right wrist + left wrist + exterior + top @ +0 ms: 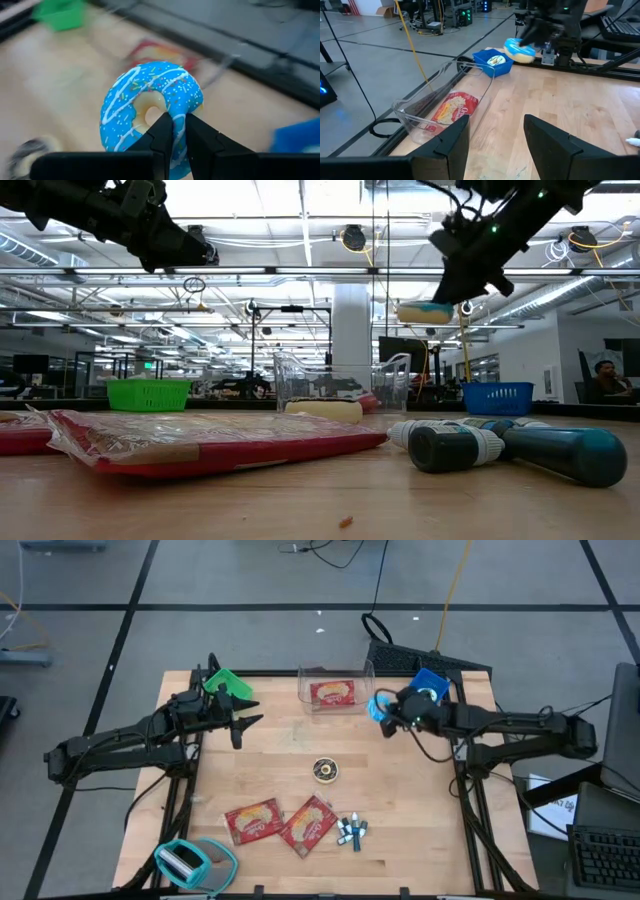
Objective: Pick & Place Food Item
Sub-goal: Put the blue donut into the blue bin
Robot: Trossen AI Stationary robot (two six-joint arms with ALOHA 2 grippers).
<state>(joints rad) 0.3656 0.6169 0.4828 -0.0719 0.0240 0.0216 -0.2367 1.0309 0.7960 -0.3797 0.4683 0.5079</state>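
at the near edge of the light wooden table [400,790], a teal and white tape dispenser [190,862] sits at the left corner. just beyond it lie two flat red snack packets in clear wrap [280,823], side by side, with a small cluster of blue and white markers [352,831] to their right. nearer the middle of the table rests a small round doughnut with dark frosting. further back, a clear plastic rectangular bin [335,688] stands against the far edge with another red packet [332,693] lying inside it. the left gripper [246,712] hovers above the table to the left of the bin, its fingers spread apart and holding nothing; a green plastic basket [228,683] sits behind it at the far left. the right gripper [174,131] is raised in the air just right of the bin, its fingers pressed onto the rim of a blue frosted doughnut with white drizzle and sprinkles [150,107], which hangs clear of the table. behind it, at the far right corner, sits a blue plastic basket [432,683].
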